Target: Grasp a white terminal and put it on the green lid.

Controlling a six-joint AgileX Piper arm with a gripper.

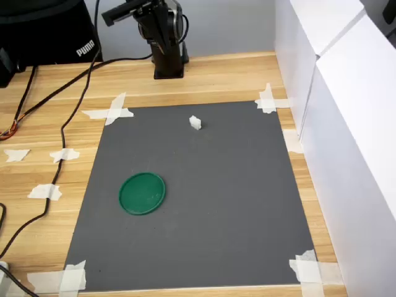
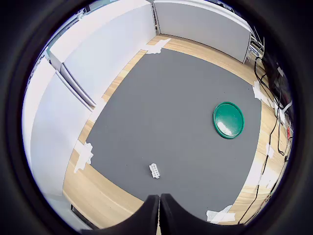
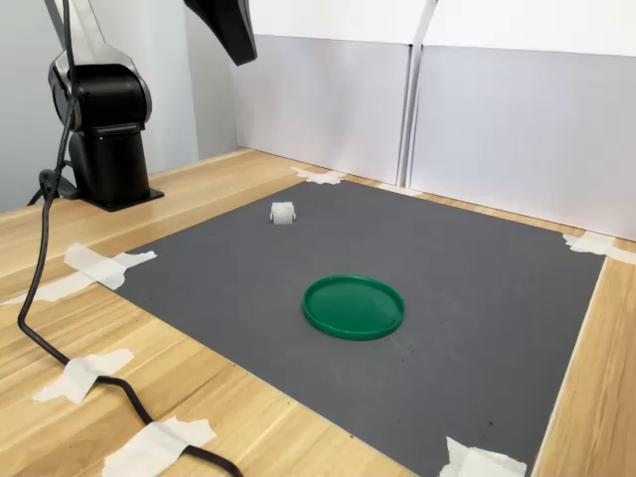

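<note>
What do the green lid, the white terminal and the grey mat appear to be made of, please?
Green lid: likely glossy moulded plastic, since its face reflects light. White terminal: probably matte plastic; too small to be sure. Grey mat: a dull, reflection-free sheet, perhaps rubber or foam.

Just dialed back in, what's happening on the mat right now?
Nothing is being handled yet. The arm is raised above the mat near its base, and its hand looks shut and empty in the wrist view. The white terminal sits alone on the grey mat, toward the edge nearest the arm's base. The green lid lies flat on the mat well apart from it, with nothing on it. So the grasp has not started.
</note>
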